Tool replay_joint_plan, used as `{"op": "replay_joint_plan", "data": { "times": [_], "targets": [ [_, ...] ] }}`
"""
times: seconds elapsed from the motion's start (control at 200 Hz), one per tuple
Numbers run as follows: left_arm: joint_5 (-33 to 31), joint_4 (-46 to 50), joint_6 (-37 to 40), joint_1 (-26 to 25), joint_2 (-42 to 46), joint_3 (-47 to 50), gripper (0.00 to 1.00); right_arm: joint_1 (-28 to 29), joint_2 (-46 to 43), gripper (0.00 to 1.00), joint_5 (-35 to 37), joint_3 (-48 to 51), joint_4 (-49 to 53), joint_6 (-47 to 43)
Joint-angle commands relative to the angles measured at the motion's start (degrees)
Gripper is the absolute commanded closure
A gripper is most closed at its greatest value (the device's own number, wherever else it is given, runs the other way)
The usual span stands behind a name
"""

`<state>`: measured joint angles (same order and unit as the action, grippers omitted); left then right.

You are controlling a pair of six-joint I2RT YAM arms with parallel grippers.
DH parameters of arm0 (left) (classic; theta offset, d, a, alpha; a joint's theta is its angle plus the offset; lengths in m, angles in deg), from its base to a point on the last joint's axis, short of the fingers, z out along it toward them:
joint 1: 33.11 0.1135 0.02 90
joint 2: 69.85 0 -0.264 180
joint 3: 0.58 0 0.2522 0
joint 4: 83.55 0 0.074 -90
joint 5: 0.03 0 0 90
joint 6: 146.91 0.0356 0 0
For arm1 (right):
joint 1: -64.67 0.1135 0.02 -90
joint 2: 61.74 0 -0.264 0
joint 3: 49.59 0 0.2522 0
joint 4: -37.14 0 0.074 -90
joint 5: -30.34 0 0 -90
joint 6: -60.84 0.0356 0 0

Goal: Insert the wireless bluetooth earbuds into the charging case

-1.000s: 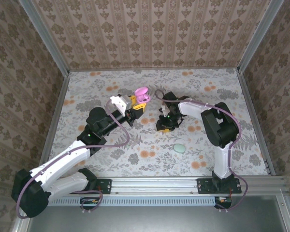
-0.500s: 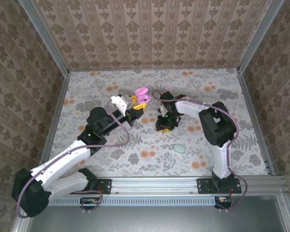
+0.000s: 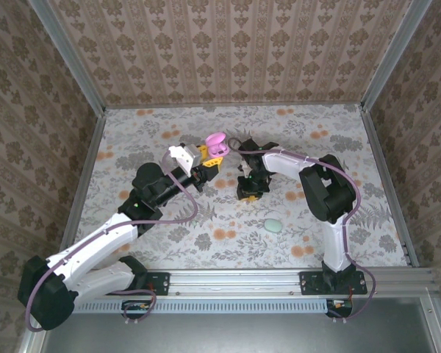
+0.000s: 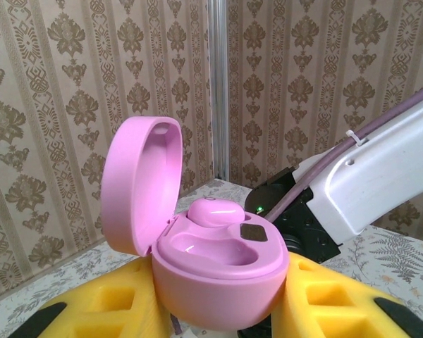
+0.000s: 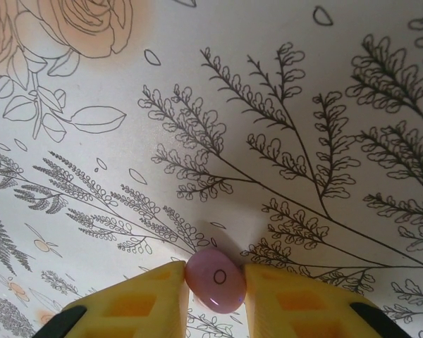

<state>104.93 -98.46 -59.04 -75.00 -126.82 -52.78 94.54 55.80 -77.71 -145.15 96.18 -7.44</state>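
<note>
**One bud pinched on the table, pink case held open beyond it**

Nearest the arm bases, a pale green case (image 3: 272, 223) lies closed on the flower-printed table (image 3: 206, 228). It sits by itself, apart from both grippers.

A little farther in, the right gripper (image 3: 250, 190) points down at the table near its middle. In the right wrist view its yellow fingers (image 5: 148, 299) press against either side of a loose earbud (image 5: 215, 283), a small glossy pink bean with an oval mark on top. The jaws are closed on it, with no gap on either side. I cannot tell from this angle whether the bud rests on the cloth or is just off it.

Farther back and to the left, the left gripper (image 3: 206, 159) holds the pink charging case (image 3: 216, 144) above the table. The left wrist view shows its jaws clamped on the rounded lower shell of the case. The lid (image 4: 141, 183) stands up and open on the left. A seated earbud (image 4: 215, 211), also pink, fills the far socket, and the near socket is an empty hollow. A small dark square sits on the inner deck to the right of that bud.

Behind the case in the same view, the white right arm (image 4: 381, 169) slants across with its purple cable. Past it rises the patterned back wall (image 3: 228, 51).
</note>
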Motion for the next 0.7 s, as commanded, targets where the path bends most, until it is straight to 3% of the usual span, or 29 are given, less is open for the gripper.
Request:
{"op": "replay_joint_plan", "data": {
  "times": [0.0, 0.305, 0.69],
  "targets": [
    [0.42, -1.18, -0.7, 0.45, 0.25, -1.97, 0.66, 0.1, 0.24, 0.73, 4.95, 0.16, -1.81, 1.27],
    [0.48, -1.3, -0.68, 0.46, -0.25, -2.21, 0.66, -0.68, -6.63, 0.75, 10.17, 6.06, -6.33, 4.67],
    [0.78, -1.8, -0.95, 0.4, -0.84, -2.34, 0.66, -1.71, -4.36, 0.68, 8.87, 5.98, -5.28, 3.76]
  ]
}}
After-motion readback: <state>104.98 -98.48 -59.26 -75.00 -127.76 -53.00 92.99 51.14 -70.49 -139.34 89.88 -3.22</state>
